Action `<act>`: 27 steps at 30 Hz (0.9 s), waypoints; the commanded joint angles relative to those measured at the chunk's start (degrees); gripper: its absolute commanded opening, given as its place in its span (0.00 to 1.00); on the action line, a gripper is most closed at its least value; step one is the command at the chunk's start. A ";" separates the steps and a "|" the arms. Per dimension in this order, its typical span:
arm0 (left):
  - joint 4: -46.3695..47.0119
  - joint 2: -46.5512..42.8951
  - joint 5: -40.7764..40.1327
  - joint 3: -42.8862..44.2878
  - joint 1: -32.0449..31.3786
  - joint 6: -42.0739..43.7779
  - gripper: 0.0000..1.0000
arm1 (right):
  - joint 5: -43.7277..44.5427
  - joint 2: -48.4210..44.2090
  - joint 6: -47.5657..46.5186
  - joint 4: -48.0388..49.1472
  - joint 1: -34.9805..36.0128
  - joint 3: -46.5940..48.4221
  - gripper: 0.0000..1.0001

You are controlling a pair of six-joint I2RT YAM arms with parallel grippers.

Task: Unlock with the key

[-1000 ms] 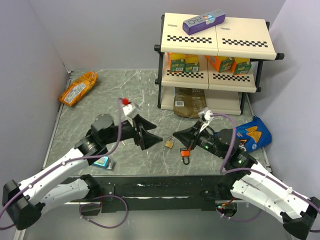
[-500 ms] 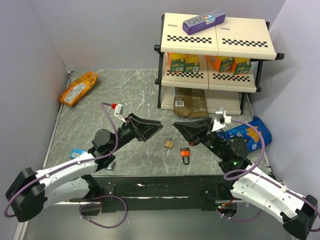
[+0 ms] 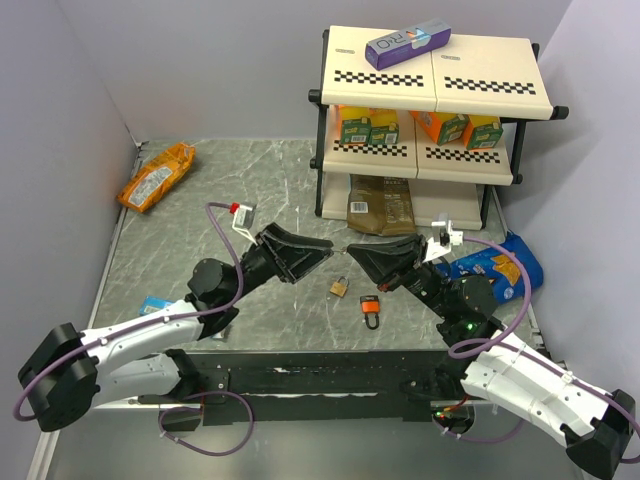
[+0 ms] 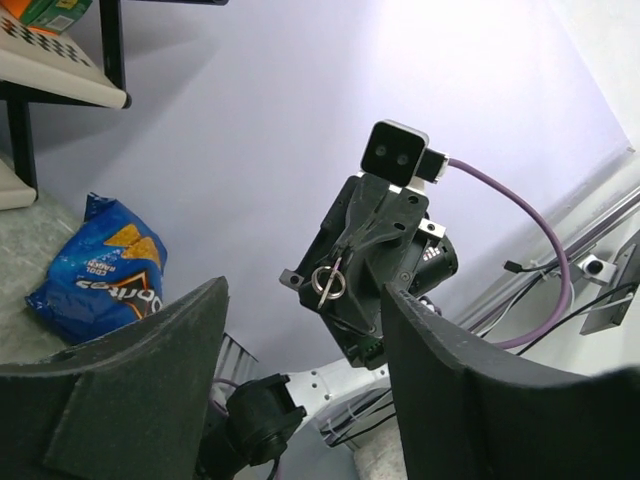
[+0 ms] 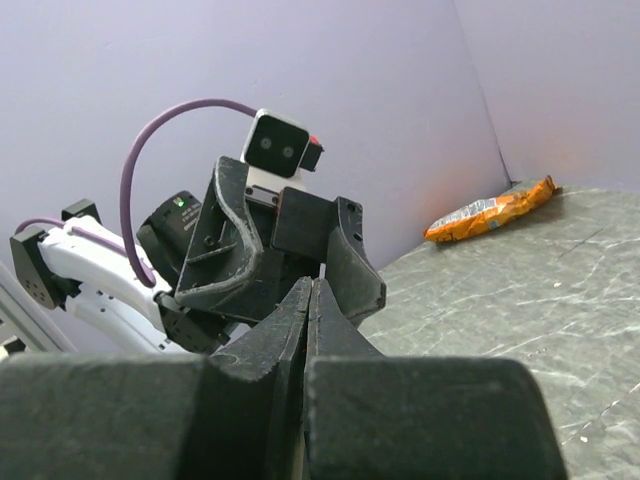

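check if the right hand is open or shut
Shut: the right hand shows no gap at its tips, and it pinches the key by its ring.

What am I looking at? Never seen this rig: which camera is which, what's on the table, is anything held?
These are two robot arms bolted at the table's near edge, each ending in a two-finger gripper. The wide picture looks down from above and behind them. The other two pictures come from a camera on each wrist, and each shows the opposite arm.

The left gripper is open and empty. The right gripper is shut on a tiny key bunch, of which only the silvery ring shows clearly.

On the grey marbled table lie a small brass padlock and an orange-red padlock with a black shackle.
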 commanded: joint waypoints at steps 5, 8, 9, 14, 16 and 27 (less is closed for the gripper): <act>1.33 0.95 1.02 4.45 -1.48 1.03 0.58 | -0.20 0.28 1.01 1.16 0.21 1.49 0.00; 2.03 1.30 0.75 4.19 -1.84 0.85 0.51 | -0.29 0.37 1.10 0.81 0.12 1.49 0.00; 2.12 1.30 0.58 4.27 -1.92 0.85 0.49 | -0.29 0.37 1.10 0.73 0.21 1.58 0.00; 0.45 2.35 1.10 5.59 -2.36 1.20 0.47 | -0.29 0.29 1.18 0.55 0.12 1.58 0.00; 0.45 2.53 1.19 5.77 -2.63 1.20 0.46 | 0.15 0.02 1.27 0.55 0.12 1.49 0.00; 0.19 2.62 0.31 5.42 -3.15 1.73 0.30 | 1.29 -0.24 1.45 -0.68 -0.32 1.32 0.00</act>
